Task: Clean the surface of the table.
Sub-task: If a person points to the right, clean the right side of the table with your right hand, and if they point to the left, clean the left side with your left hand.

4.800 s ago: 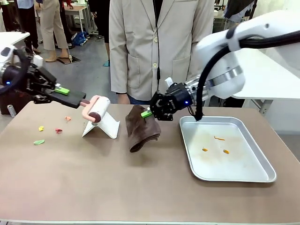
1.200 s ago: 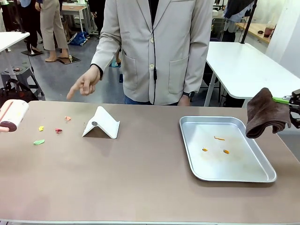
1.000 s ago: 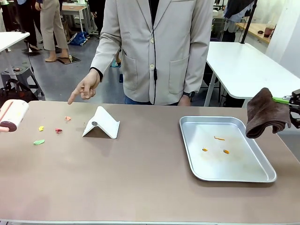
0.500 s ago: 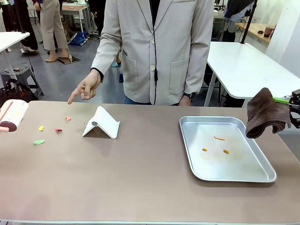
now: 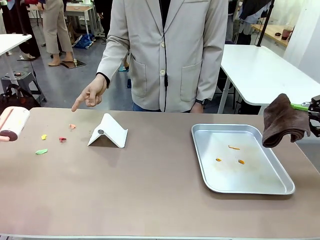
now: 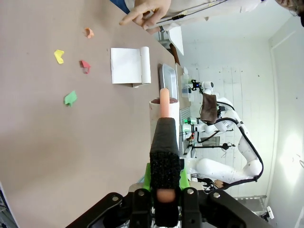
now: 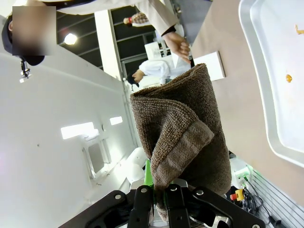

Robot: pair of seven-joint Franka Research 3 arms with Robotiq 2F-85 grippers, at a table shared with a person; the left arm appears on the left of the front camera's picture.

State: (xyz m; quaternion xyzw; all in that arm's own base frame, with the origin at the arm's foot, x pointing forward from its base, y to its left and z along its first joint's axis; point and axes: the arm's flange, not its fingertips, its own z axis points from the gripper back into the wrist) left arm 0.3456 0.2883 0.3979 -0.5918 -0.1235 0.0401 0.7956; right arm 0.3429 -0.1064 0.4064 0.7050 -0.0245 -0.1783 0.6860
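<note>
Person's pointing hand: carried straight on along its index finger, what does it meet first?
The person's hand would likely land on the bare taupe-brown table near the small orange scrap; depth is unclear.

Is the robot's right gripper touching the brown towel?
Touching. In the right wrist view the brown towel is pinched in the shut right gripper; the front view shows it hanging there.

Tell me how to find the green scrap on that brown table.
Take the brown table and go to its left end, past the white folded stand. Four small coloured scraps lie there; the green scrap is nearest the robot's side, in front of the yellow scrap, red scrap and orange scrap.
</note>
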